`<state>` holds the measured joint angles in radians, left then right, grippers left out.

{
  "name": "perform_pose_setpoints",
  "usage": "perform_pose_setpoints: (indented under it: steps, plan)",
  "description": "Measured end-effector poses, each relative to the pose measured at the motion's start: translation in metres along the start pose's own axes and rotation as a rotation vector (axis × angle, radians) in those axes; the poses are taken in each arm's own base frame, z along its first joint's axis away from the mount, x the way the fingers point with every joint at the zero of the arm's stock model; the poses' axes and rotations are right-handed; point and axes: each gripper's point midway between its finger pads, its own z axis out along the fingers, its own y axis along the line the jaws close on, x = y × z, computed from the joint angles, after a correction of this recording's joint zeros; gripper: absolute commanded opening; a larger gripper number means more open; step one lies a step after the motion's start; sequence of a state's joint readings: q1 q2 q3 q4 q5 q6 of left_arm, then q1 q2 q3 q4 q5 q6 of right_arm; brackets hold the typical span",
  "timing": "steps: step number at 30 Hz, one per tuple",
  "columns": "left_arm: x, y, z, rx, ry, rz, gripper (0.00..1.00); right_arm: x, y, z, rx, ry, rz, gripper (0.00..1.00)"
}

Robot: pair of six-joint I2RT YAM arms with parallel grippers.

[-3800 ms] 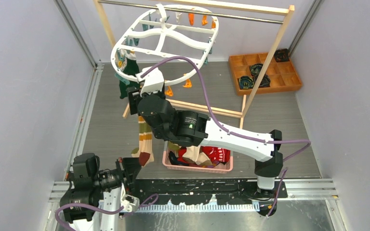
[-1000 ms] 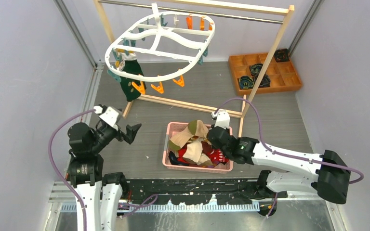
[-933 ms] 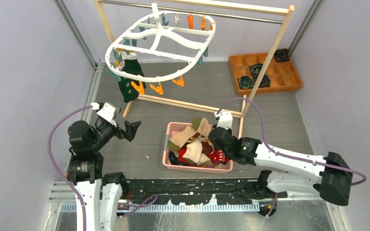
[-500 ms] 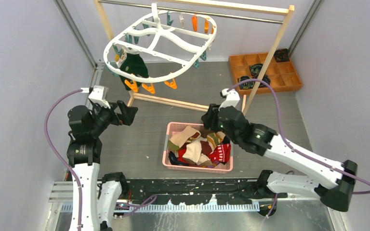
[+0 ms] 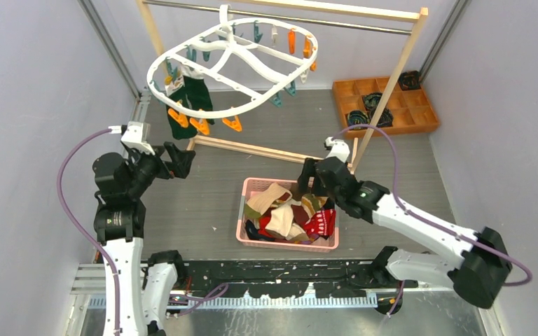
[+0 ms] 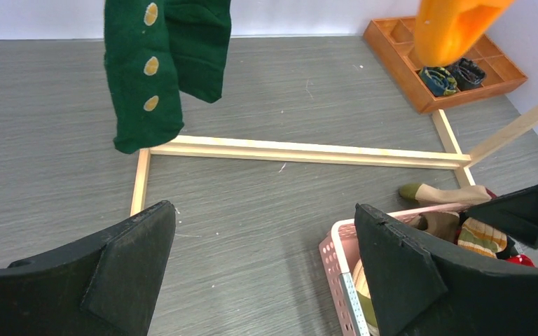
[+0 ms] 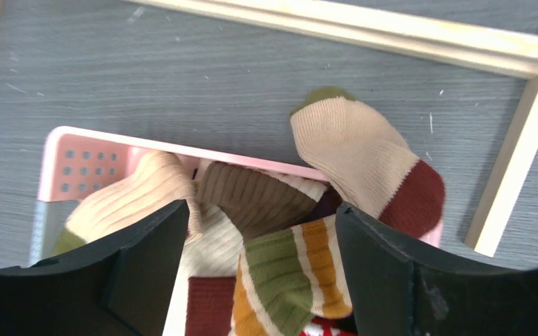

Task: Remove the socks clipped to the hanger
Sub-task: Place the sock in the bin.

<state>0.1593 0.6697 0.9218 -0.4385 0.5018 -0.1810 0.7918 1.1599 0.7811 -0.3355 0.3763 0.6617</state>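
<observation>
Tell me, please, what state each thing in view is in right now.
hanger: hanging tilted, most clips bare.
dark green socks: clipped to the hanger, dangling.
pink basket: heaped with loose socks.
beige sock: draped over the basket's far rim.
left gripper: open, empty.
right gripper: open, empty, above the basket.
wooden tray: some compartments filled.

Wooden rack (image 5: 266, 150) with a metal rail (image 5: 364, 26) spans the far half of the grey table (image 5: 203, 210), its base frame flat on the surface. A pink perforated basket (image 5: 287, 246) sits mid-table by the near edge, just in front of the rack's base bar. An orange wooden compartment tray (image 5: 354, 87) is in the far right corner, with dark rolled items (image 5: 359, 119) in a few cells.
</observation>
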Motion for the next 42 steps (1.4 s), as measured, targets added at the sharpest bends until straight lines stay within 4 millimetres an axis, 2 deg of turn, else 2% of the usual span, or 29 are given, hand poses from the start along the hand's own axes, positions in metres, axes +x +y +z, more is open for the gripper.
perform_pose_setpoints:
  steps: [4,7,11,13,15,21,27,29,31,32,33,37,42]
  plan:
    - [0.000,-0.002,0.000,0.010,0.000,-0.001,1.00,-0.028,0.004,-0.027,-0.053,-0.096,0.040,0.87]
    - [0.001,-0.003,0.000,0.016,0.003,-0.003,1.00,-0.049,0.008,-0.037,-0.052,-0.142,0.040,0.90]
    - [0.003,-0.003,0.000,0.019,0.004,-0.007,1.00,-0.063,0.010,-0.028,0.015,-0.142,0.000,0.90]
    - [0.002,-0.005,-0.002,0.022,-0.001,-0.007,1.00,-0.059,0.006,-0.016,0.066,-0.116,-0.028,0.90]
    - [0.001,-0.006,-0.003,0.023,-0.004,-0.013,1.00,-0.046,-0.004,-0.005,0.124,-0.072,-0.059,0.88]
    - [0.001,-0.006,-0.003,0.021,-0.005,-0.021,1.00,-0.012,-0.031,0.005,0.212,0.009,-0.110,0.67]
    - [0.007,0.002,0.004,-0.001,0.023,-0.038,1.00,-0.005,-0.036,0.010,0.234,0.032,-0.118,0.56]
    - [0.008,0.005,0.006,-0.010,0.031,-0.043,1.00,-0.003,-0.037,0.012,0.238,0.038,-0.121,0.42]
    - [0.009,0.006,0.006,-0.015,0.034,-0.046,1.00,-0.003,-0.038,0.012,0.239,0.040,-0.120,0.14]
    - [0.009,0.006,0.006,-0.015,0.032,-0.045,1.00,-0.003,-0.038,0.012,0.237,0.042,-0.128,0.05]
    - [0.008,0.005,0.006,-0.014,0.031,-0.044,1.00,-0.003,-0.037,0.012,0.235,0.044,-0.127,0.02]
    - [0.008,0.005,0.005,-0.014,0.029,-0.044,1.00,-0.004,-0.034,0.009,0.213,0.045,-0.124,0.01]
    - [0.007,0.004,0.004,-0.014,0.025,-0.047,0.99,-0.025,-0.013,-0.012,0.095,-0.002,-0.072,0.01]
